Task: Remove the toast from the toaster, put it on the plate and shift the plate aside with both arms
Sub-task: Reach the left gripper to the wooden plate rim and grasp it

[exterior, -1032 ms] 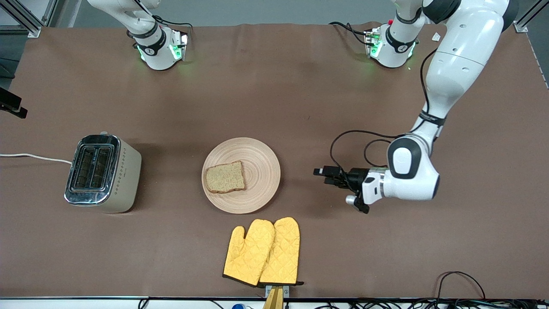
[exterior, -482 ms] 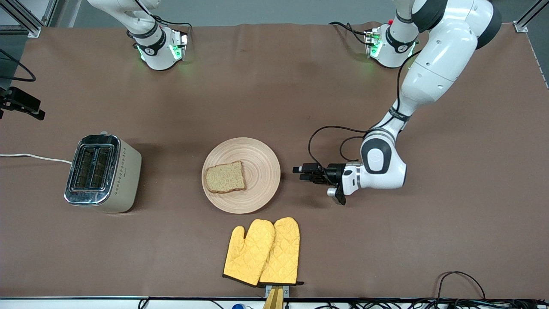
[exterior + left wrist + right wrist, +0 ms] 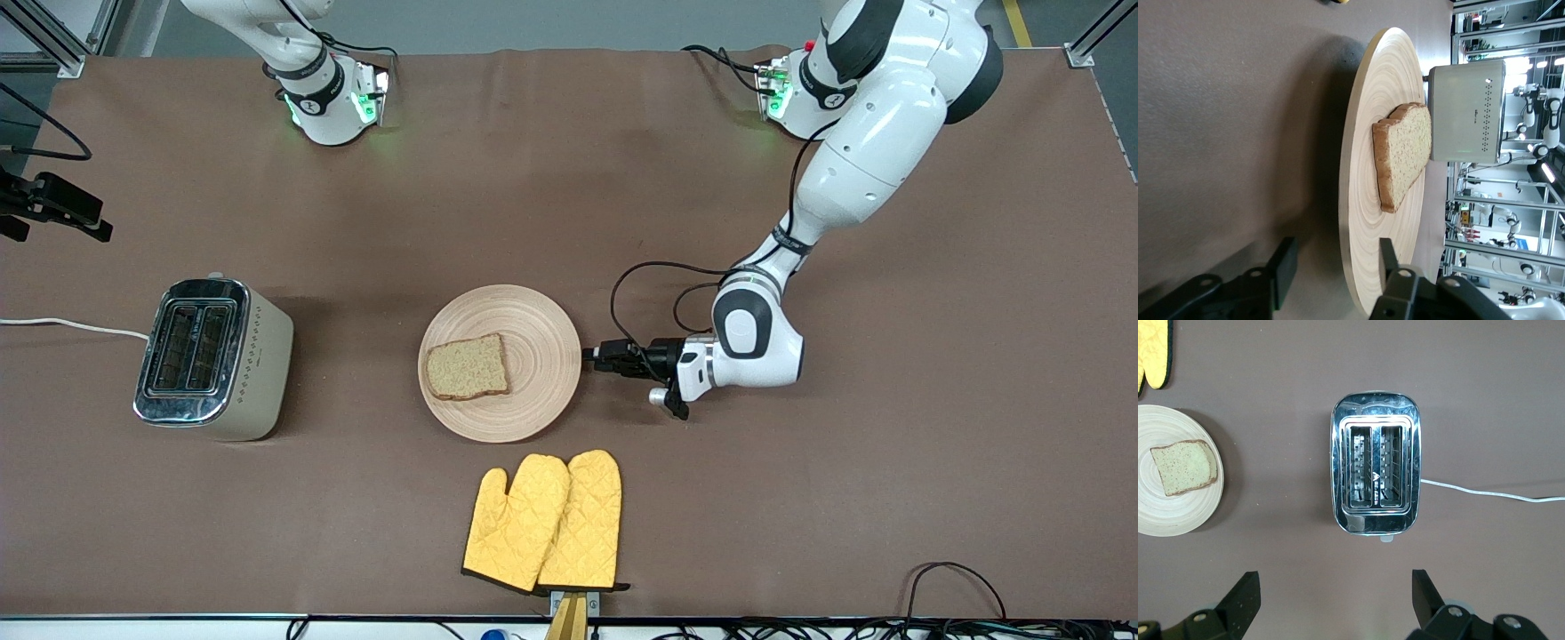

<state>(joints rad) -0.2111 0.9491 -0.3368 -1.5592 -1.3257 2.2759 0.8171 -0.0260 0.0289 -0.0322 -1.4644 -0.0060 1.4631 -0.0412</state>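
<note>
Toast (image 3: 468, 366) lies flat on the plate (image 3: 533, 320), off-centre toward the toaster's side, crust clear of the rim. Removal and placing look done; what remains, by my reading, is moving the plate aside.

Plate sits mid-table, flat on the brown cover, roughly midway between the table's two long edges. Toaster (image 3: 213, 358) stands well apart from it toward the right arm's end, both slots empty in the right wrist view, white cord (image 3: 71, 325) running off that short edge. Yellow oven mitts (image 3: 544, 522) lie nearer the front camera than the plate, close to its rim but not touching, by the front edge.

Left gripper (image 3: 594, 357) is low at the plate's rim on the left arm's side, arm nearly level with the table. In the left wrist view its jaws stand apart, one finger (image 3: 1390, 260) over the plate's top face, the other (image 3: 1283, 267) out beside the rim over the cover; nothing is clamped yet. Likely lined up for a rim pinch.

Right gripper (image 3: 1335, 590) hovers high over the toaster, fingers wide apart, empty, waiting.

Open cover toward the bases' edge and the left arm's end; the mitts limit travel toward the front edge.
</note>
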